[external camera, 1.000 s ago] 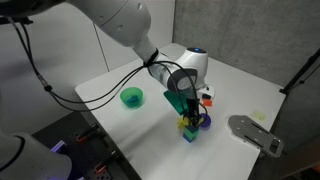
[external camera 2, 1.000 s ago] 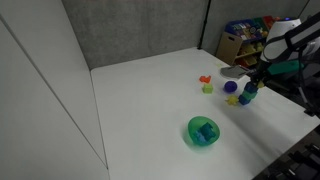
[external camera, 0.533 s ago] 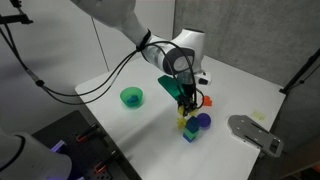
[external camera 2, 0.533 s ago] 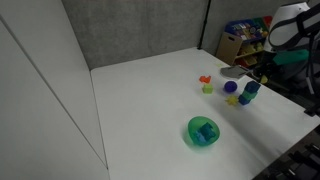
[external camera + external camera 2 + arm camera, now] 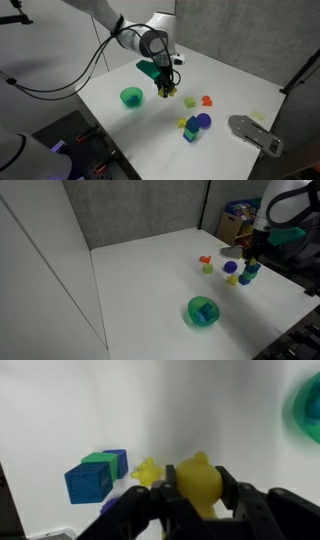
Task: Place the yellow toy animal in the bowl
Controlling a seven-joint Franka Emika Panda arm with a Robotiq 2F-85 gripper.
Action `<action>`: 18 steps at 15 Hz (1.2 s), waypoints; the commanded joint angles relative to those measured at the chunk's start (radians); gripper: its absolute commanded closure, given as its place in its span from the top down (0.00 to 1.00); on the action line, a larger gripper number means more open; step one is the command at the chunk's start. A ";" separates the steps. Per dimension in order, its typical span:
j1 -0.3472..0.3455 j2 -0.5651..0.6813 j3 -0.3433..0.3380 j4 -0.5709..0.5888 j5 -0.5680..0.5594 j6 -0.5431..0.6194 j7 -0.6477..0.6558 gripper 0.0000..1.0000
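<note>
On the white table point(image 5: 240, 95), an orange-red toy point(image 5: 207, 101) is seen just beside a pale yellow-green block point(image 5: 190, 102). A purple ball point(image 5: 203, 120) is set just beside a blue block point(image 5: 190, 135).

In pincer point(image 5: 165, 95): toy animal point(image 5: 198, 480), above table point(image 5: 240, 95), near bowl point(image 5: 131, 97); blocks point(image 5: 191, 128) clustered well apart from bowl.

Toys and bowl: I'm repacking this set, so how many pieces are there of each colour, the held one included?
Yellow: 2, the yellow toy animal in the gripper and a second yellow toy
Pale yellow-green: 1, the pale yellow-green block
Orange-red: 1, the orange-red toy
Purple: 1, the purple piece
Blue: 3, the blue pieces
Green: 2, the bowl and the green block
Total: 10
</note>
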 commanded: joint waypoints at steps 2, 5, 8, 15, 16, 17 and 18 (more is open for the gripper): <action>0.065 -0.025 0.071 -0.067 -0.020 0.049 0.019 0.18; 0.121 -0.015 0.111 -0.102 -0.043 0.113 0.040 0.18; 0.179 0.002 0.137 -0.126 -0.094 0.181 0.085 0.18; 0.238 0.028 0.150 -0.130 -0.149 0.207 0.137 0.43; 0.238 0.029 0.151 -0.130 -0.149 0.207 0.137 0.43; 0.237 0.029 0.150 -0.130 -0.149 0.207 0.136 0.43; 0.235 0.029 0.150 -0.130 -0.149 0.207 0.136 0.43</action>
